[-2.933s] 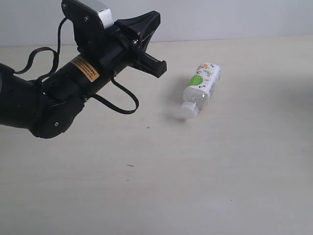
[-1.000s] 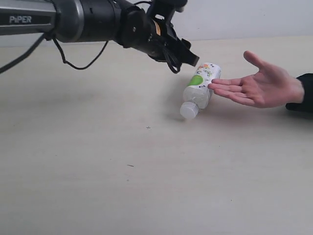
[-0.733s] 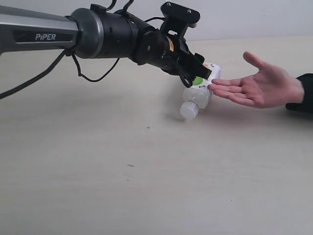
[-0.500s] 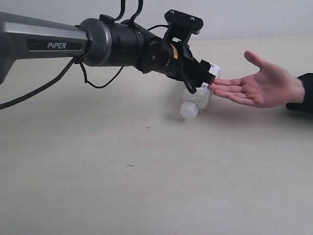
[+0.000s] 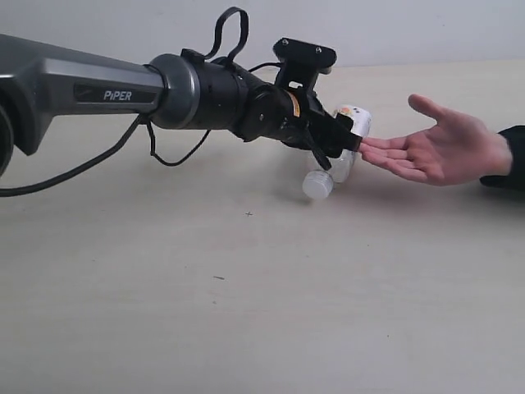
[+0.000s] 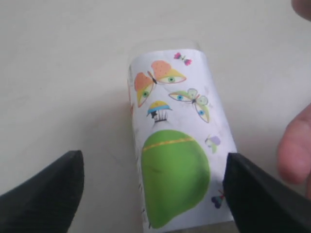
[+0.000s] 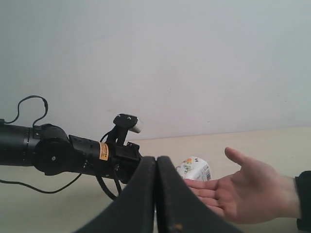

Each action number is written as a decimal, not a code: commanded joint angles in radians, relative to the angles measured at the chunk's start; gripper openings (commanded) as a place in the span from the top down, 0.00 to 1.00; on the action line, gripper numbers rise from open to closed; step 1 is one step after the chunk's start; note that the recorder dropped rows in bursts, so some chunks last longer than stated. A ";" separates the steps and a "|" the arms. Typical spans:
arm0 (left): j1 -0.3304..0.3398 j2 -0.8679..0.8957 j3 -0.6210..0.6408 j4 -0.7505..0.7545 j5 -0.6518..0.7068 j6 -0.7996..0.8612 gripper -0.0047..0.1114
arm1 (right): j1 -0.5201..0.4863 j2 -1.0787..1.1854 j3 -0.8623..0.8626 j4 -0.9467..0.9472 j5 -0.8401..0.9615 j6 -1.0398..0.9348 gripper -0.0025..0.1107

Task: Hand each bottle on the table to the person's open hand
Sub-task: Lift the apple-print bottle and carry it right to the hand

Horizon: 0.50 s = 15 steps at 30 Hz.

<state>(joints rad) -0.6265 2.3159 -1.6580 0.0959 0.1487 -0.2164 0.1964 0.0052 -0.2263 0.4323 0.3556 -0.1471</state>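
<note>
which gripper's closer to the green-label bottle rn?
Left. The left gripper straddles the bottle, one finger on each side, jaws open. The right gripper is shut and hangs well back, out of the exterior view, seeing the bottle from a distance.

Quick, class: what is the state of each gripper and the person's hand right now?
Left gripper: open, fingers either side of the bottle.
Right gripper: shut, holding nothing.
Person's hand: open, empty.

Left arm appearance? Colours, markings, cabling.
Left arm: grey link with white PIPER lettering, black wrist section carrying an orange-yellow sticker, thin black cables looping above and below. Left claw is black with plain wedge-shaped fingers.
</note>
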 commanded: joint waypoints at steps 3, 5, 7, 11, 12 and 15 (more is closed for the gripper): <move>-0.007 0.014 -0.004 -0.005 -0.016 -0.009 0.31 | 0.002 -0.005 0.001 -0.001 0.002 -0.007 0.97; -0.019 0.014 -0.004 -0.005 -0.020 -0.005 0.31 | 0.002 -0.005 0.001 -0.001 0.002 -0.007 0.97; -0.029 0.014 -0.004 -0.002 -0.032 0.000 0.31 | 0.002 -0.005 0.001 -0.001 0.002 -0.007 0.97; -0.041 0.014 -0.004 0.006 -0.062 0.007 0.31 | 0.002 -0.005 0.001 -0.001 0.002 -0.007 0.97; -0.041 0.014 -0.004 0.006 -0.066 0.007 0.31 | 0.002 -0.005 0.001 -0.001 0.002 -0.007 0.97; -0.034 0.012 -0.009 0.006 -0.068 0.007 0.31 | 0.002 -0.005 0.001 0.004 0.002 -0.007 0.97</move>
<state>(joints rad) -0.6670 2.3326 -1.6619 0.0961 0.1007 -0.2142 0.1964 0.0052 -0.2263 0.4323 0.3564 -0.1471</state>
